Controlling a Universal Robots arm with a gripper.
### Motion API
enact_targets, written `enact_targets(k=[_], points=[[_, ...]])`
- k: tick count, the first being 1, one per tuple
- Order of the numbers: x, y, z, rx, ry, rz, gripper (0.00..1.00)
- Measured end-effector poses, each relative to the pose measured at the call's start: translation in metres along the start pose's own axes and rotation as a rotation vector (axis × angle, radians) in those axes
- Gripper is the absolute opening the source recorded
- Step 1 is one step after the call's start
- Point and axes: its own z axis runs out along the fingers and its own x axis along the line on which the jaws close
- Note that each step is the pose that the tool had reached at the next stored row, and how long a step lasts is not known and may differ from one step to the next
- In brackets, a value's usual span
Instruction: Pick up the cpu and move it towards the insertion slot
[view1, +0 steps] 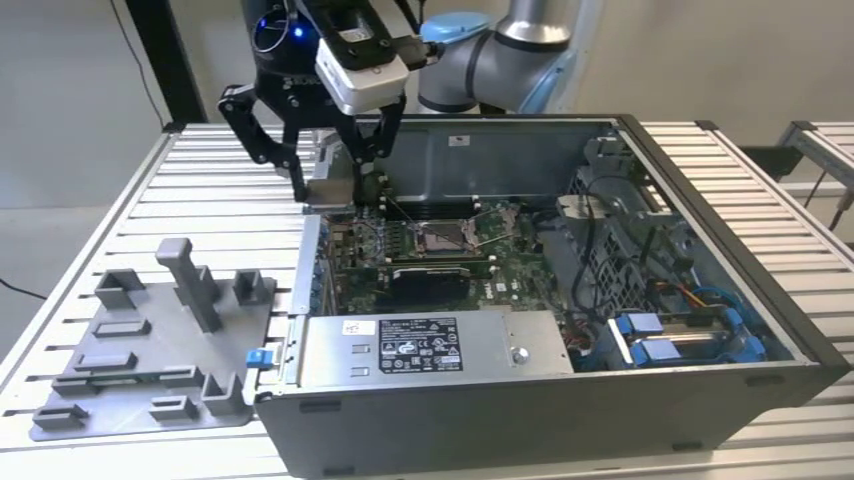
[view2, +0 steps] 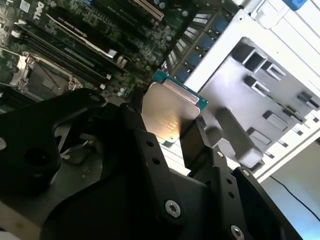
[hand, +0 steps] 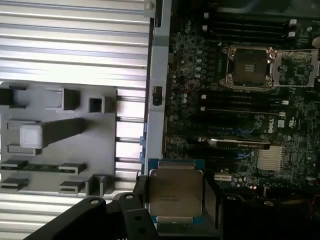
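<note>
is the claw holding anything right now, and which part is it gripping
Yes: the claw holds the cpu, pinched by two opposite side edges, with its silvery top face towards the first wrist view.

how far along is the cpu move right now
Pickup looks done: the cpu sits clamped in the gripper, off the grey fixture plate. In hand: it hangs by the case wall. Left: it is not yet at the insertion slot, which lies open across the board.
</note>
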Motion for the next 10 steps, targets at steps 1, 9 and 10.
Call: enact_targets(k=[1,9,10], points=[[-0.0032,0.0004,0.0001,0.0,0.0,0.0,0.0],[-0.0262,0.0032,0.0004,0.0,0.0,-0.001,0.0],[-0.0288,0.0036,0.0004,-0.0001,0.0,-0.001,0.0]])
